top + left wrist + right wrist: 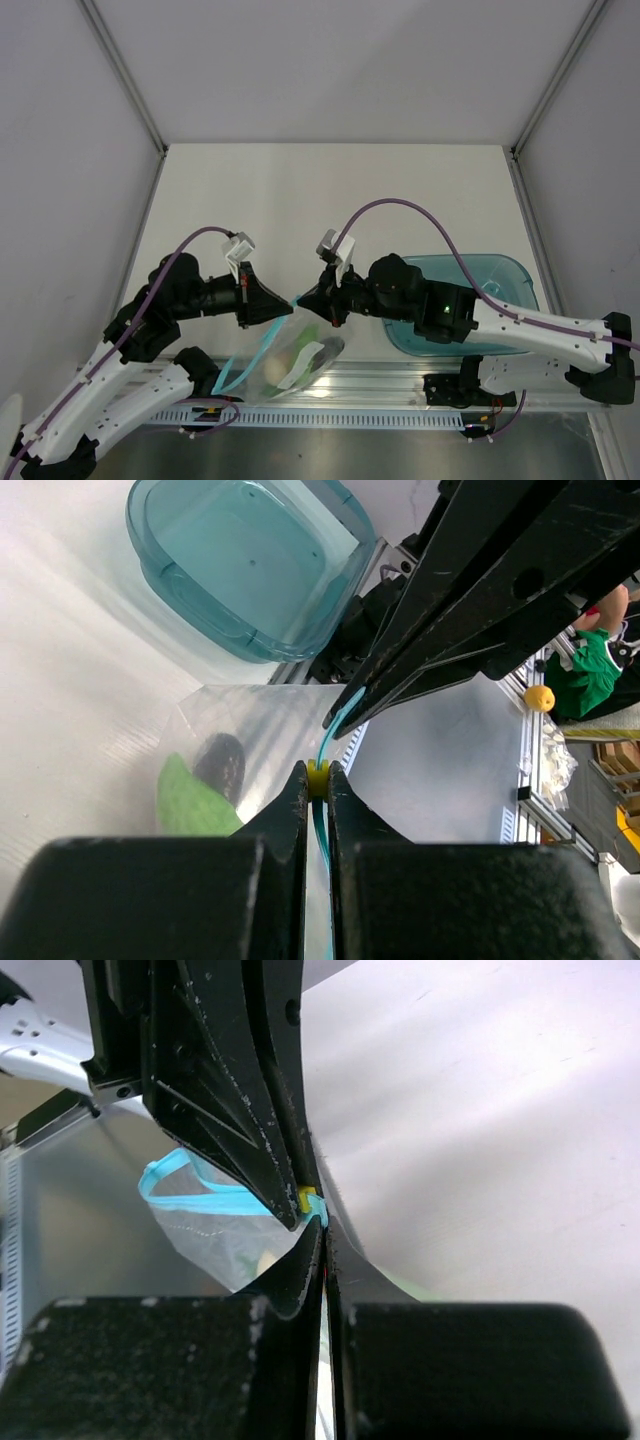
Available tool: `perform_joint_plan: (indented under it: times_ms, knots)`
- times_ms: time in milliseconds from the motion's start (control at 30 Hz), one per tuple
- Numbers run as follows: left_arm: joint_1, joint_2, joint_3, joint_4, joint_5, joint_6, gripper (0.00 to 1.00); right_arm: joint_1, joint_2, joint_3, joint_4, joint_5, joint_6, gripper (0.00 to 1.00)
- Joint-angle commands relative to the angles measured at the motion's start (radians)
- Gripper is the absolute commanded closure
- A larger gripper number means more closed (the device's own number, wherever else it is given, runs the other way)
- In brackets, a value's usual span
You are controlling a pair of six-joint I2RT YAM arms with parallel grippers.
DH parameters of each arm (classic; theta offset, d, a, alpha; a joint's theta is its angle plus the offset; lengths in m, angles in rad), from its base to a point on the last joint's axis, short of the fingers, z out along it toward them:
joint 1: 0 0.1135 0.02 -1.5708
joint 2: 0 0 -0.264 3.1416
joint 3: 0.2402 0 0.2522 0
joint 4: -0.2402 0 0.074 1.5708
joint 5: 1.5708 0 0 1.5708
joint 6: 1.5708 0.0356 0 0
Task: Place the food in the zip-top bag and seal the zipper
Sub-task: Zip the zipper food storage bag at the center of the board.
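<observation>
Top external: zip-top bag (298, 372) hangs lower centre of frame, food (198, 798) inside. Wrist views: left gripper (318, 778) pressed tight on zipper (327, 732) at yellow slider (317, 772); right gripper (322, 1232) pinching same strip, just beside. Est.: bag = thin, limp, slippery film w/ light load. Grip the stiffer strip, not the film.

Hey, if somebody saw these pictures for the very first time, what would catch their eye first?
The eye goes straight to the two black arms meeting tip to tip near the table's front edge. There the left tool and the right tool are both shut on the light blue zipper. The clear zip-top bag droops from it with green and dark food inside, and the teal tray sits off to the right.
</observation>
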Motion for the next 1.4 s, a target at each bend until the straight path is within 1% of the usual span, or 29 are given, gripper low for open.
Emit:
perform_joint_plan:
  times_ms: [0, 100, 233, 300, 333, 400, 433, 467, 500, 533, 800, 833, 867, 967, 1033, 1133, 1200, 1233, 1267, 1367]
  knots:
    - [-0.003, 0.01, 0.021, -0.103, -0.025, 0.035, 1.0, 0.018, -0.055, 0.022, 0.069, 0.169, -0.026, 1.0]
    - [-0.004, 0.007, 0.026, -0.108, -0.024, 0.037, 0.99, 0.023, -0.063, 0.012, 0.07, 0.199, -0.026, 1.0]
    - [-0.004, -0.001, 0.03, -0.112, -0.021, 0.04, 0.99, 0.023, -0.074, 0.0, 0.075, 0.197, -0.024, 1.0]
    - [-0.003, 0.0, 0.033, -0.112, -0.016, 0.04, 0.99, 0.018, -0.078, -0.005, 0.073, 0.148, -0.029, 1.0]
    - [-0.003, 0.0, 0.032, -0.111, -0.013, 0.041, 0.99, 0.009, -0.078, -0.006, 0.076, 0.06, -0.032, 1.0]
    - [-0.003, 0.002, 0.032, -0.103, -0.006, 0.038, 1.0, -0.031, -0.074, -0.005, 0.075, -0.034, -0.018, 1.0]
    - [-0.003, 0.002, 0.029, -0.099, -0.004, 0.038, 1.0, -0.043, -0.069, -0.005, 0.076, -0.1, -0.012, 0.99]
    - [-0.003, 0.003, 0.029, -0.097, 0.004, 0.035, 0.99, -0.052, -0.068, -0.005, 0.078, -0.125, -0.007, 0.91]
    - [-0.004, 0.002, 0.027, -0.091, 0.005, 0.032, 0.99, -0.062, -0.06, -0.003, 0.079, -0.163, -0.007, 0.88]
    - [-0.004, 0.003, 0.029, -0.088, 0.011, 0.032, 1.0, -0.062, -0.055, 0.0, 0.079, -0.175, -0.009, 0.83]
    - [-0.004, -0.003, 0.038, -0.085, 0.019, 0.031, 1.0, -0.066, 0.004, 0.025, 0.072, -0.232, -0.007, 0.79]
    - [-0.003, -0.004, 0.038, -0.086, 0.019, 0.031, 0.99, -0.068, 0.015, 0.028, 0.067, -0.237, -0.009, 0.78]
    - [-0.004, -0.004, 0.039, -0.086, 0.019, 0.031, 1.0, -0.068, 0.021, 0.032, 0.063, -0.241, -0.009, 0.74]
    - [-0.003, -0.007, 0.041, -0.089, 0.021, 0.032, 0.99, -0.071, 0.046, 0.043, 0.053, -0.257, -0.009, 0.69]
    - [-0.004, -0.009, 0.044, -0.091, 0.022, 0.034, 0.99, -0.071, 0.057, 0.048, 0.05, -0.26, -0.007, 0.68]
    - [-0.003, -0.01, 0.045, -0.091, 0.024, 0.034, 0.99, -0.071, 0.073, 0.054, 0.052, -0.274, -0.004, 0.68]
    - [-0.004, -0.013, 0.046, -0.091, 0.024, 0.035, 0.99, -0.071, 0.084, 0.057, 0.058, -0.283, -0.004, 0.7]
    - [-0.003, -0.013, 0.044, -0.091, 0.025, 0.038, 1.0, -0.071, 0.086, 0.057, 0.061, -0.283, -0.004, 0.72]
    - [-0.003, -0.013, 0.044, -0.092, 0.025, 0.04, 0.99, -0.072, 0.087, 0.058, 0.061, -0.286, -0.004, 0.77]
    - [-0.004, -0.015, 0.044, -0.097, 0.024, 0.043, 1.0, -0.072, 0.09, 0.06, 0.061, -0.291, -0.006, 0.83]
